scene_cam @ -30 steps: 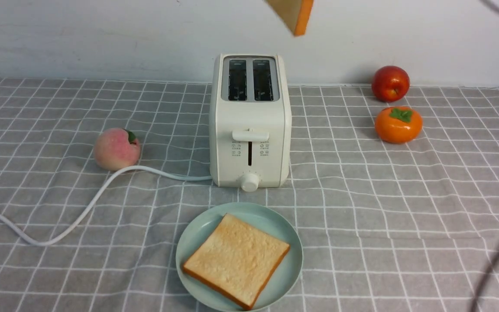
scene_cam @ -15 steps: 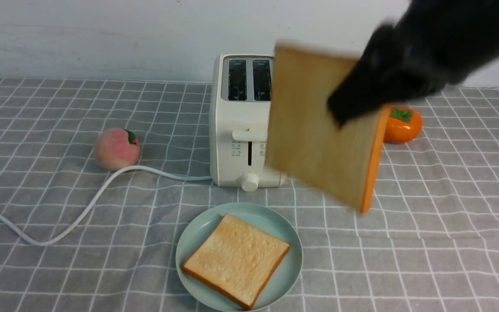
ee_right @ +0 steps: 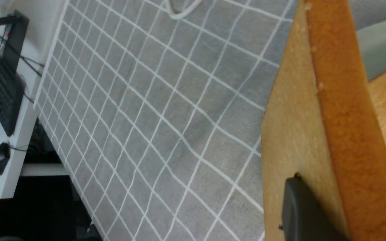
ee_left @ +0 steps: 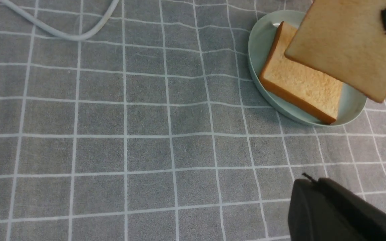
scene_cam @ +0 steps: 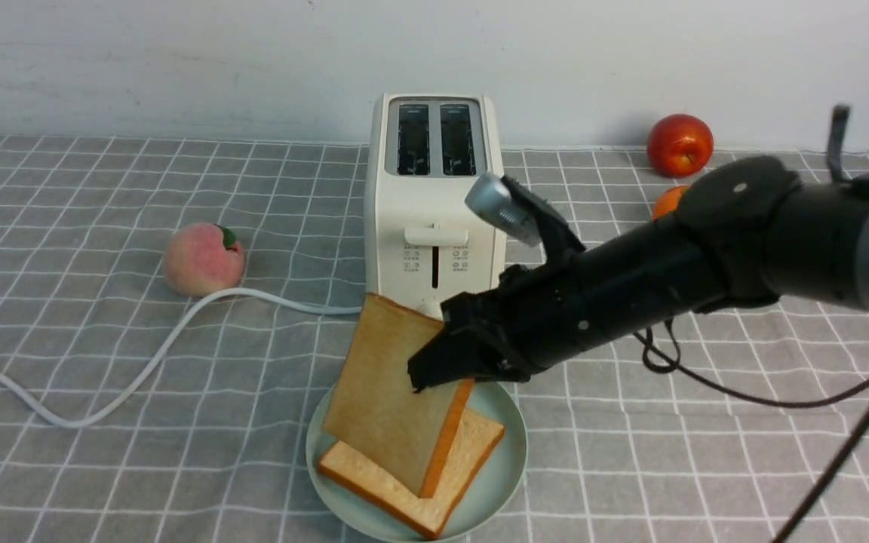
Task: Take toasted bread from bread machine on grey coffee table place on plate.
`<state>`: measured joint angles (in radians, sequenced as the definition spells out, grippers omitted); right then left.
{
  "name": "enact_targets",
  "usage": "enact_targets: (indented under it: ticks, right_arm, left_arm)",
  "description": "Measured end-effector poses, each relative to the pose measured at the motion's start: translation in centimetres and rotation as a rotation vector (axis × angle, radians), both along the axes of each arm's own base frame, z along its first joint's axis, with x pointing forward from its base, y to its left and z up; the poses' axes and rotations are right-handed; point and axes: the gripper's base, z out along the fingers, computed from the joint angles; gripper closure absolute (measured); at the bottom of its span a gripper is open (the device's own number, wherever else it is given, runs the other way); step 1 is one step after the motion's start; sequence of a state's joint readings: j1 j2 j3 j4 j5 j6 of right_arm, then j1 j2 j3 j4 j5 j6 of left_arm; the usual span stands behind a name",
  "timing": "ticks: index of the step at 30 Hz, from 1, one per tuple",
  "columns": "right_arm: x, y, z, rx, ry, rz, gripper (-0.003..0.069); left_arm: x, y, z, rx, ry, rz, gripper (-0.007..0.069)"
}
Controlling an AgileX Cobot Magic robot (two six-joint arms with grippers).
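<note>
The black right gripper (scene_cam: 423, 373) has swung in from the right and come down over the round, pale mint-green plate (scene_cam: 506, 445); half a second ago it was higher, in front of the cream-white two-slot toaster (scene_cam: 397, 204). The round red fruit (scene_cam: 680, 145) near the wall, hidden then, shows again, while the orange fruit (scene_cam: 668, 201) is now mostly covered by the arm.

The right gripper is closed on a square, golden-tan slice of toast (scene_cam: 389, 385), its fingers at the edge nearer the robot's right. The held slice hangs tilted above the plate, partly covering the lower slice of toast (scene_cam: 336, 460), which lies on the plate; whether the two slices touch cannot be told. The left gripper (ee_left: 333, 201) is shut, holding nothing, over the grey cloth with white grid lines (ee_left: 146, 117).

The held slice has a smooth, evenly tan face and a thick orange-brown crust. The lower slice looks paler gold, with a lightly mottled face and browned edges.
</note>
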<state>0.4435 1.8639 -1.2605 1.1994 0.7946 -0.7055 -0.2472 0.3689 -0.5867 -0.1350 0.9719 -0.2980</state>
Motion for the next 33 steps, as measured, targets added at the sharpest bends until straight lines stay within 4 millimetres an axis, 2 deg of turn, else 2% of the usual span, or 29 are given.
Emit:
enact_targets:
  ticks: [2,4,8,9,10,11,13,15,16,17,20,21,23,24,26,27,30,31,32,33]
  right_arm:
    - [0.3,0.1,-1.0,-0.01,0.022,-0.005,0.0489]
    - [0.4,0.2,-1.9,-0.019,0.045,-0.005,0.0384]
    - [0.1,0.0,-1.5,-0.02,0.045,0.022,0.019]
    - [0.1,0.0,-1.5,-0.019,0.045,0.021,0.019]
    - [0.0,-0.6,-0.9,-0.039,0.019,0.041,0.0118]
    - [0.1,-1.2,-0.5,-0.053,-0.001,0.043,0.0094]
    - [0.1,-2.0,0.3,-0.078,-0.036,0.046,0.007]
    - [0.1,-4.3,2.5,-0.136,-0.104,0.016,0.0062]
    - [-0.1,-5.8,4.1,-0.166,-0.148,-0.015,0.0076]
    - [-0.1,-6.0,4.0,-0.175,-0.146,-0.019,0.0076]
    - [-1.7,-10.1,9.0,-0.265,-0.274,-0.127,0.0175]
    - [-1.9,-10.3,9.3,-0.271,-0.285,-0.13,0.0183]
    - [-5.1,-13.3,14.1,-0.315,-0.394,-0.235,0.0328]
    - [-5.4,-13.6,14.4,-0.327,-0.403,-0.239,0.0356]
    - [-10.0,-15.7,18.3,-0.359,-0.517,-0.343,0.0551]
    - [-12.0,-16.4,19.4,-0.366,-0.565,-0.385,0.0612]
    - [-16.6,-17.7,21.2,-0.355,-0.675,-0.485,0.067]
    - [-19.8,-18.7,21.3,-0.344,-0.759,-0.564,0.0673]
    - [-20.7,-18.8,21.5,-0.336,-0.785,-0.577,0.0673]
    - [-23.2,-19.6,20.6,-0.314,-0.86,-0.645,0.0673]
  left_arm:
    - [-0.1,0.0,-0.1,0.003,0.009,-0.001,0.0638]
    - [-0.2,0.0,-0.2,0.008,0.026,-0.003,0.0638]
    - [-0.3,0.0,-0.4,0.014,0.048,-0.006,0.0638]
    - [-0.3,0.0,-0.4,0.015,0.051,-0.007,0.0638]
    - [-0.4,0.1,-0.4,0.018,0.06,-0.008,0.0638]
    - [-0.4,0.1,-0.5,0.019,0.063,-0.009,0.0638]
    - [-0.4,0.1,-0.5,0.019,0.064,-0.009,0.0638]
    - [-0.4,0.1,-0.5,0.019,0.065,-0.009,0.0638]
    - [-0.4,0.1,-0.5,0.019,0.065,-0.009,0.0638]
    - [-0.4,0.1,-0.5,0.019,0.065,-0.009,0.0638]
    - [-0.4,0.1,-0.5,0.019,0.065,-0.009,0.0638]
    - [-0.4,0.1,-0.5,0.019,0.065,-0.009,0.0638]
    - [-0.4,0.1,-0.4,0.018,0.06,-0.008,0.0638]
    - [-0.4,0.0,-0.4,0.017,0.059,-0.008,0.0638]
    - [-0.2,0.0,-0.3,0.012,0.04,-0.005,0.0638]
    - [-0.2,0.0,-0.2,0.009,0.031,-0.004,0.0638]
    - [0.0,0.0,0.0,0.001,0.003,0.0,0.0638]
    - [0.1,0.0,0.2,-0.006,-0.021,0.003,0.0638]
    - [0.1,0.0,0.2,-0.007,-0.024,0.003,0.0638]
    - [0.2,0.0,0.3,-0.012,-0.041,0.006,0.0638]
